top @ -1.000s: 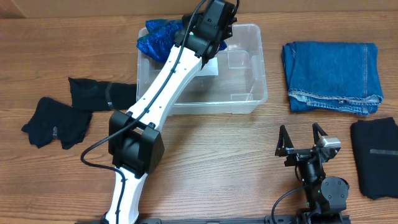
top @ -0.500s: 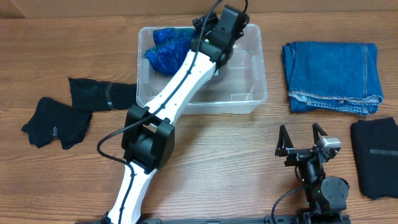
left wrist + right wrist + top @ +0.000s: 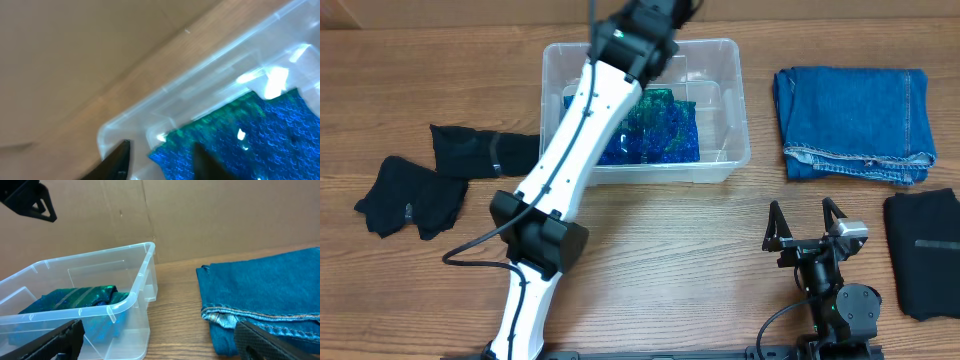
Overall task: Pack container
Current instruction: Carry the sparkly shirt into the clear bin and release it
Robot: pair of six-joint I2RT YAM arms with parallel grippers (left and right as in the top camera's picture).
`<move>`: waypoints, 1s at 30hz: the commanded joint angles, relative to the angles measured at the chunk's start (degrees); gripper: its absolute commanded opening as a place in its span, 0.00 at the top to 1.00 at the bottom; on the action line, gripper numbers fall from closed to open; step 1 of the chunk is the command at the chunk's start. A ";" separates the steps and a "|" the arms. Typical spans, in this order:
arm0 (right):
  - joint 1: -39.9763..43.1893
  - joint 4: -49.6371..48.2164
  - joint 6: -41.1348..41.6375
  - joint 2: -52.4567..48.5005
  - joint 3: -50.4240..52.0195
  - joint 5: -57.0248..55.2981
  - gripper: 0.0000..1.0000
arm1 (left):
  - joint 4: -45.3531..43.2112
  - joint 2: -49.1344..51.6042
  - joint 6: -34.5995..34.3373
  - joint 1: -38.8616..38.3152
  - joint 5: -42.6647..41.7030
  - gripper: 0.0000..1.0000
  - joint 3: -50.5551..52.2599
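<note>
Overhead, the container (image 3: 720,70) sits at the far middle of the counter (image 3: 670,250), with a blue-green sequined cloth (image 3: 655,135) lying in its near half. The left arm (image 3: 580,130) reaches across it, its wrist above the far rim. From the left wrist camera, the left claw (image 3: 161,146) has its fingers apart with nothing between them — the cloth and a corner of the container lie below. The right claw (image 3: 807,222) rests at the near right, fingers spread wide and empty. Folded jeans (image 3: 855,122) lie to the right of the container, apart from it. A black garment (image 3: 925,255) lies nearer, at the right edge — more black clothes (image 3: 485,150) lie to the container's left.
</note>
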State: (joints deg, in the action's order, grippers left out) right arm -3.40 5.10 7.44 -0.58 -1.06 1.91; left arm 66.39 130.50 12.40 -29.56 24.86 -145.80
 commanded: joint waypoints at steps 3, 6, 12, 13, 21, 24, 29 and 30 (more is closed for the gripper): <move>0.26 -0.33 -0.20 0.42 0.61 -0.55 0.00 | 8.41 -1.92 -10.12 5.70 -18.97 0.80 -1.05; 0.26 -0.33 -0.20 0.42 0.61 -0.52 0.00 | 11.67 -1.95 -10.75 7.06 -22.40 0.74 -1.05; 0.26 -0.33 -0.20 0.42 0.61 -0.55 0.00 | 17.62 -1.95 -10.47 7.06 -26.10 0.50 -1.05; 0.26 -0.33 -0.20 0.42 0.61 -0.52 0.00 | 18.80 -1.92 -8.02 7.06 -28.13 0.47 -1.05; 0.26 -0.33 -0.20 0.42 0.61 -0.55 0.00 | 20.04 3.30 -6.34 6.99 -30.49 0.49 -0.87; 0.26 -0.33 -0.20 0.42 0.61 -0.52 0.00 | 19.96 5.16 -6.91 6.64 -30.34 0.53 -0.83; 0.26 -0.33 -0.20 0.42 0.61 -0.55 0.00 | 22.40 1.07 -13.88 10.62 -27.45 0.48 -2.91; 0.26 -0.33 -0.20 0.42 0.61 -0.52 0.00 | 22.97 -1.20 -14.34 12.09 -27.65 0.44 -3.13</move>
State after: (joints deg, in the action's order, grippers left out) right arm -3.38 5.17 7.46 -0.58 -1.06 1.93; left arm 88.40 135.33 1.93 -21.41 -3.60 -146.43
